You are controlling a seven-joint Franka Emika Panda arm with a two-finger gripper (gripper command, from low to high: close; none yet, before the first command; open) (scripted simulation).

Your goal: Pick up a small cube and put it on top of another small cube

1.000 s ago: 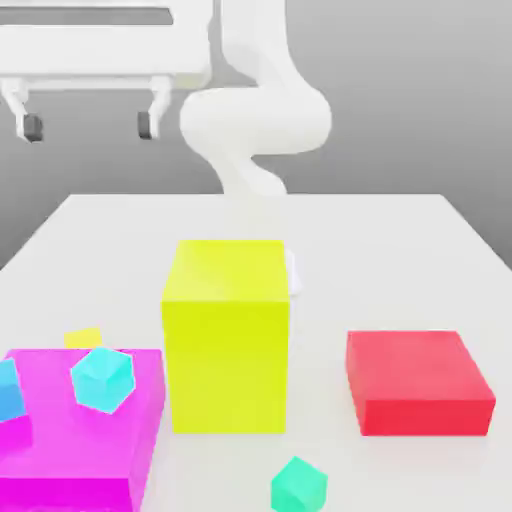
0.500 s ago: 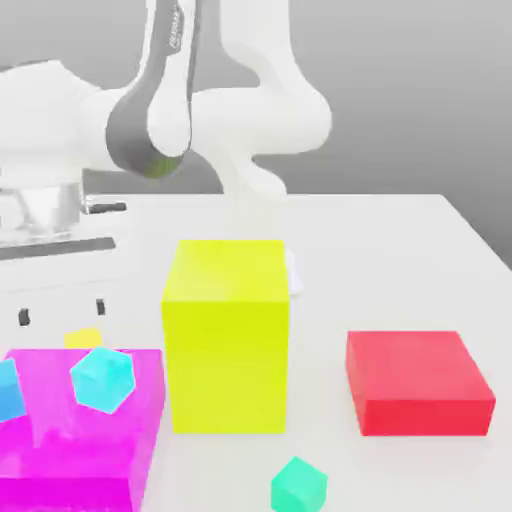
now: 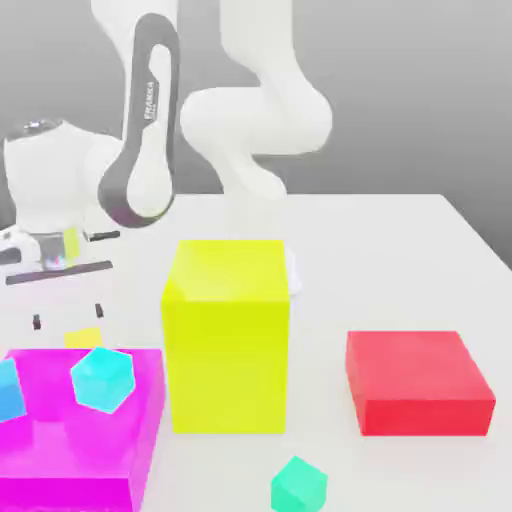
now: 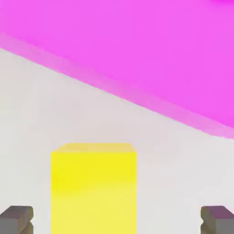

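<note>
With the gripper spread wide above the small yellow cube — which is framed between its 2 fingertips — a skewed descent could be feared, since the magenta block lies just beyond and might be struck

My workplace a simulated tabletop test scene, flat white table under me, blank grey backdrop, untextured bright blocks, large yellow-green block, magenta slab, red slab, no room furnishings around.
</note>
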